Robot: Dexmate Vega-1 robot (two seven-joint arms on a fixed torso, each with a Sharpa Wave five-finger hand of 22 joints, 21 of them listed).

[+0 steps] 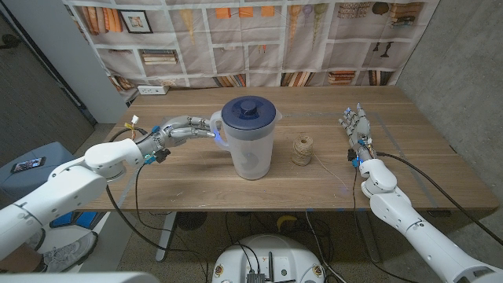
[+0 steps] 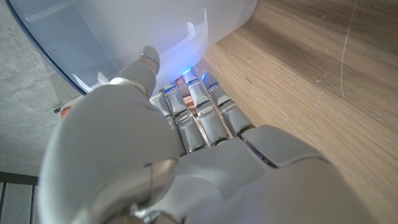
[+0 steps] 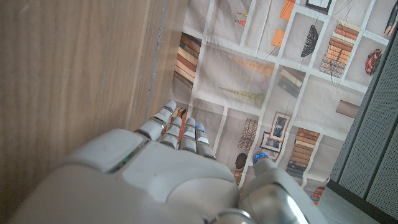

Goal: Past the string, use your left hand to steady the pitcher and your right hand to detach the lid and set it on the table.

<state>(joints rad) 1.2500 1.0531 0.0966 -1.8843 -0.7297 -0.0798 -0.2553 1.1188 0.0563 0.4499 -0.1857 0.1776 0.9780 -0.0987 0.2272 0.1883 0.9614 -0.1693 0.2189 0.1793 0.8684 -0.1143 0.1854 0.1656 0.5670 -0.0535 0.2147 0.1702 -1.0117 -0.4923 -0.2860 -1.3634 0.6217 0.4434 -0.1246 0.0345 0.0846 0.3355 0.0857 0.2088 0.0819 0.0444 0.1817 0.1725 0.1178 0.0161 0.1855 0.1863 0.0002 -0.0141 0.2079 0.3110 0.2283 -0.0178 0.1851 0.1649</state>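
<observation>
A translucent white pitcher [image 1: 251, 153] with a dark blue lid [image 1: 249, 112] stands mid-table, its handle turned to my left. My left hand [image 1: 182, 129] reaches in from the left with curled fingers, its fingertips at the handle. In the left wrist view the fingers [image 2: 202, 115] point at the pitcher's wall [image 2: 155, 31] and close on its handle. A ball of string [image 1: 302, 149] sits just right of the pitcher. My right hand [image 1: 357, 130] hovers over the table to the right of the string, fingers extended and empty; in the right wrist view this hand [image 3: 168, 168] points at the backdrop.
The wooden table [image 1: 196, 177] ends at a cloth backdrop printed with bookshelves [image 1: 259, 39]. A white power strip [image 1: 153, 90] lies at the back left corner. A phone [image 1: 30, 164] rests on a blue seat left of the table.
</observation>
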